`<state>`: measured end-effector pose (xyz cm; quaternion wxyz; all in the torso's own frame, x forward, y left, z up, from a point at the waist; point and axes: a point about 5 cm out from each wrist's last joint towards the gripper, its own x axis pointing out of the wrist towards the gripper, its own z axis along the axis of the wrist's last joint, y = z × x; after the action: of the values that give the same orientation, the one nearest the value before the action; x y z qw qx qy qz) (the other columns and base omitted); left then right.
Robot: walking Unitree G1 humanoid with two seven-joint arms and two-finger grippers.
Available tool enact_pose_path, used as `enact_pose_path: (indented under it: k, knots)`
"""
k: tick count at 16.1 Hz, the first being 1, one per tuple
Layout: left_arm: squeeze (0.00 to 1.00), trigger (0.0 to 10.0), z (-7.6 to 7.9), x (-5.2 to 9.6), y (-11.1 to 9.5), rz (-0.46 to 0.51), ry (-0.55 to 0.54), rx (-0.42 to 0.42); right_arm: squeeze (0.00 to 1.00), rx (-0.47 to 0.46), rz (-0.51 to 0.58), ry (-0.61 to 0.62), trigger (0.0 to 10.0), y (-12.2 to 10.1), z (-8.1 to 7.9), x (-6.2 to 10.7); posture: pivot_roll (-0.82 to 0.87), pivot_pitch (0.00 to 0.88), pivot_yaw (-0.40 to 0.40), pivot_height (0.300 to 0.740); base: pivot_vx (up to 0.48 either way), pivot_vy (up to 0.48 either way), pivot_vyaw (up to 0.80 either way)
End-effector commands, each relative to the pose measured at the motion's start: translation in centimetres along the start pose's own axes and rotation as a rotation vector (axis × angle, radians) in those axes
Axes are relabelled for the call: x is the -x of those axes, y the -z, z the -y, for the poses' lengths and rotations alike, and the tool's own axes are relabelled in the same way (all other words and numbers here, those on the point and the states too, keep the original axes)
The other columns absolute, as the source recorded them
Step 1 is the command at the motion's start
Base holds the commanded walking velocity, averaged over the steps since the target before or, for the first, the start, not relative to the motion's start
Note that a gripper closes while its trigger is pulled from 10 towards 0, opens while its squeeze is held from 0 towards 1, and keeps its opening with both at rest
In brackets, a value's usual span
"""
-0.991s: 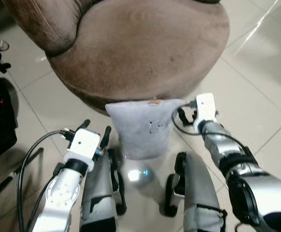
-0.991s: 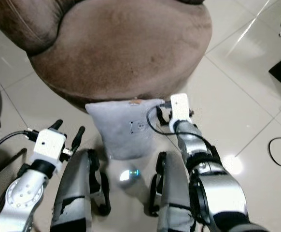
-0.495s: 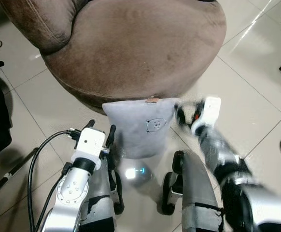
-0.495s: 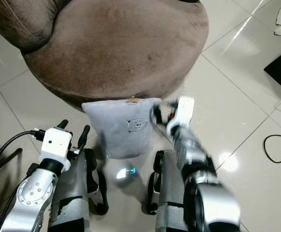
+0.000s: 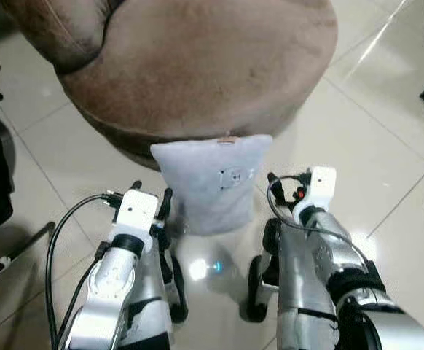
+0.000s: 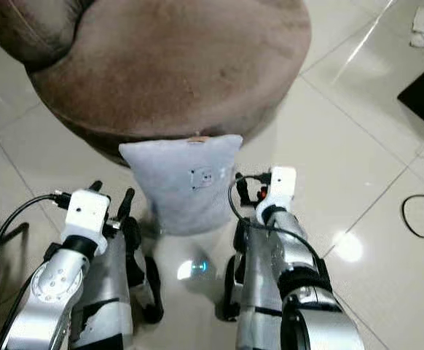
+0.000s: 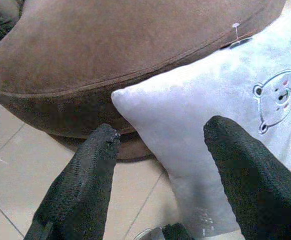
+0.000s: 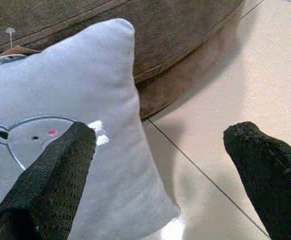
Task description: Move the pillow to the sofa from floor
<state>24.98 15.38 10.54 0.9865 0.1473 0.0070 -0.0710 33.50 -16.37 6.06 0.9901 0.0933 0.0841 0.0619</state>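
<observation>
Nearest me, my two grippers flank the work. My left gripper (image 7: pixel 155 170) has its two black fingers spread wide and holds nothing; the gap between them points at the pillow's near corner, without contact. My right gripper (image 8: pixel 160 170) is likewise spread wide and empty, one finger lying in front of the pillow's printed face, the other over bare tile.

Between them stands the one grey pillow (image 5: pixel 210 182), bearing a single bear-face emblem, upright on the tiled floor (image 5: pixel 387 146) and leaning against the front of the sofa.

Beyond it, the one brown sofa (image 5: pixel 212 65) has nothing on its seat.

Progress, as I judge it: approach done. Grasp, lift and placement on the seat all remain.

Count: two grippers, one pillow, one sofa.
</observation>
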Motion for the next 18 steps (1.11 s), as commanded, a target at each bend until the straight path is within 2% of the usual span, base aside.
enact_pose_path:
  k: [1, 5, 7, 9, 12, 18]
  knots:
    - [0.00, 10.0, -0.1, 0.3, 0.8, -0.031, -0.011, 0.001, 0.00, 0.004, -0.001, 0.011, 10.0, 0.3, 0.3, 0.3, 0.05, 0.401, -0.005, 0.522, 0.000, 0.000, 0.00]
    - [0.00, 10.0, -1.2, -0.5, 1.1, -0.029, -0.075, 0.027, 0.00, 0.021, 0.000, 0.000, 10.0, 0.8, 0.2, 1.1, 0.04, 0.397, -0.017, 0.522, 0.000, 0.000, 0.00]
    - [0.00, 10.0, -1.4, -0.7, 1.1, -0.022, -0.092, 0.045, 0.00, 0.027, -0.003, -0.007, 10.0, 0.9, 0.0, 1.2, 0.04, 0.393, -0.020, 0.522, 0.000, 0.000, 0.00]
    - [0.00, 10.0, -1.3, -0.7, 1.1, -0.026, -0.095, 0.025, 0.00, 0.026, -0.012, -0.003, 10.0, 0.9, 0.0, 1.1, 0.04, 0.410, -0.023, 0.522, 0.000, 0.000, 0.00]
    - [0.00, 10.0, -1.2, -0.6, 1.2, -0.028, -0.096, 0.030, 0.00, 0.019, -0.024, -0.001, 10.0, 0.8, -0.2, 1.0, 0.05, 0.402, -0.030, 0.496, 0.000, 0.000, 0.00]
    - [0.00, 10.0, -1.9, 0.0, 1.9, -0.050, -0.134, 0.018, 0.00, 0.027, -0.043, -0.009, 10.0, 1.0, -0.7, 0.7, 0.05, 0.406, -0.041, 0.496, 0.000, 0.000, 0.00]
